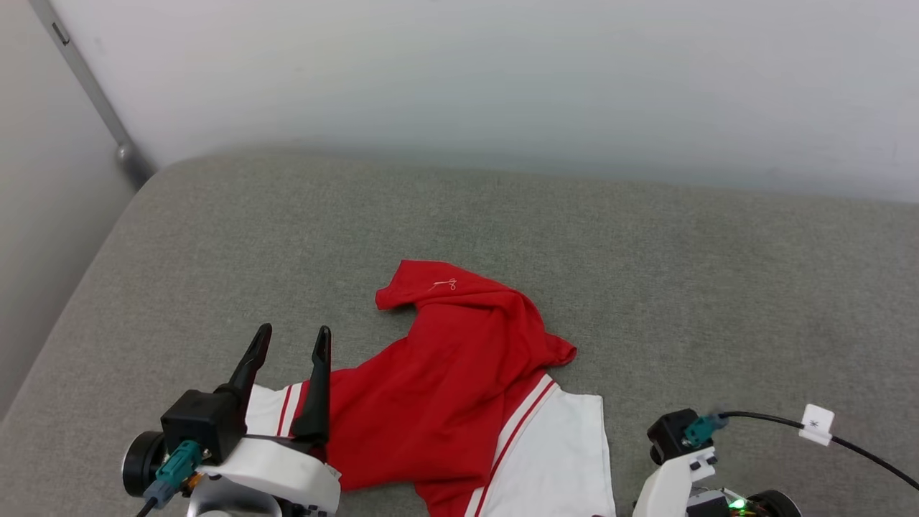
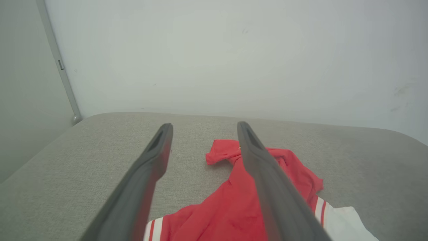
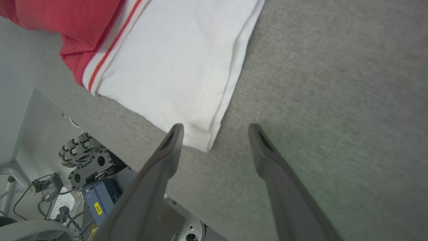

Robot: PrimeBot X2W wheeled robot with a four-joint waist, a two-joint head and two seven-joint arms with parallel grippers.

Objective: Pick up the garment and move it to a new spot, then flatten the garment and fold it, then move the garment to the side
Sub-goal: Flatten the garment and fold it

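Two hands, both spread wide and empty; garment (image 1: 445, 388) lies crumpled at lower centre of head view on grey padded surface (image 1: 646, 273), red body bunched, white sleeves out; left hand (image 1: 294, 332) at lower left, above one sleeve's edge, gripping nothing; right wrist view adds what head view lacks: right hand (image 3: 216, 127) with the white sleeve's corner between its fingers, contact unclear; surface edge and blue box (image 3: 100, 197) at lower left.

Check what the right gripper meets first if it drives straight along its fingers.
Likely the corner of the garment, its white sleeve, right ahead of the open right gripper; slightly off and it meets the bare grey cushion. Depth is unclear.
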